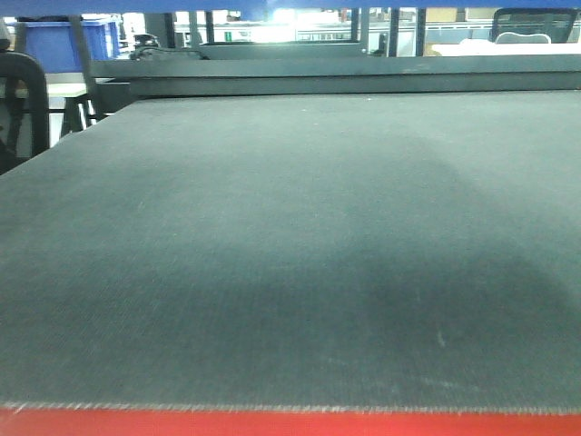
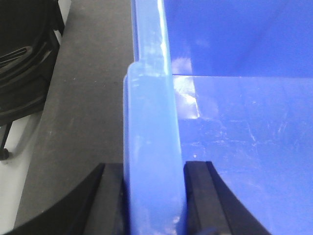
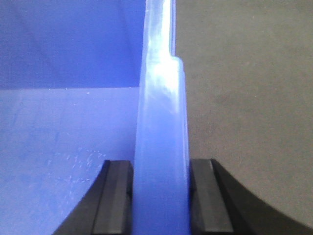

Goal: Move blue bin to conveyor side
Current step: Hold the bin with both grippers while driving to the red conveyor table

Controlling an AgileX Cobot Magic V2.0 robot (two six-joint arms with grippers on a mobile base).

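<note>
**Item 1, blue bin** (image 2: 244,147): Held at two opposite walls, one arm on each. The inside is glossy, the floor has fine white scuffs, and there is a patch of glare against the wall in the left wrist view.

**Item 2, left gripper** (image 2: 154,196): The jaws are drawn in narrow and clamp the bin's thickened rim. One black finger (image 2: 105,196) is outside the bin wall and its mate is inside, both pressed to the plastic.

**Item 3, right gripper** (image 3: 161,196): Same hold on the bin's opposite rim. One finger (image 3: 208,196) is outside the wall and the other inside, with no gap either side.

**Item 4, conveyor** (image 1: 290,227): Dark grey woven belt. In both wrist views it lies just outside the bin's gripped walls, below the rim. I cannot tell whether the bin's base rests on it or hangs above it. The front view shows the belt and its red front edge (image 1: 290,423), with a thin blue strip (image 1: 136,5) along the top border. I cannot say whether that strip is the bin.

**Item 5, black chair** (image 2: 24,58): On the outer side of the bin's left-held wall, past the belt's edge.

**Item 6, blue crates** (image 1: 64,41): In the background, well apart from the held bin.
</note>
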